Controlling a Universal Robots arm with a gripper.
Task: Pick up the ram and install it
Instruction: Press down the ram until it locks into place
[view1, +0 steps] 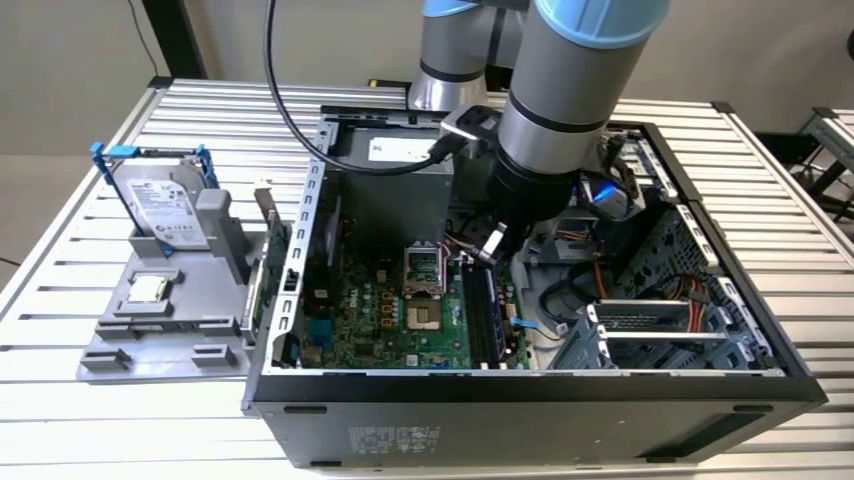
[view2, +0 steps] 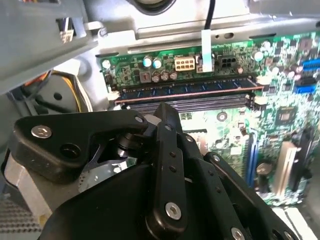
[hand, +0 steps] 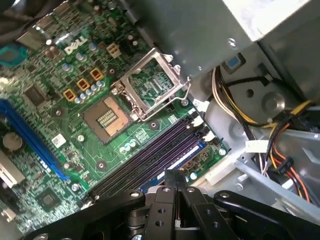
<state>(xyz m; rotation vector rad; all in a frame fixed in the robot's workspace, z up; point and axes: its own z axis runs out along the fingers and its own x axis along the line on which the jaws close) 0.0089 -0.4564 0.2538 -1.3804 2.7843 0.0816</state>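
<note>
The arm reaches down into the open computer case (view1: 534, 385), which lies on its side on the slatted table (view1: 80, 420), probably so that the motherboard (view1: 387, 320) faces upward and can be reached from above. In both wrist views the gripper (hand: 175, 176) hangs just above the bank of memory slots (hand: 150, 160); its two black fingers (view2: 167, 127) are pressed together and I see nothing between them. The ram (view2: 185, 89) appears to sit already in one slot: in the second wrist view a long, thin stick with a row of dark chips stands on its edge in the slot nearest the board's power connectors, with white latches at its two ends. My judgement is that the closed fingers are placed here to push on the stick's top edge, but I cannot tell if they touch it. In the first wrist view I count about four parallel slots, and the others look empty. The processor socket (hand: 107, 117) is open, with its metal frame lifted. Outside the case, at the exterior view's left, one hard drive in a blue frame (view1: 160, 205) stands in a grey holder (view1: 160, 330), well apart from the work.
</note>
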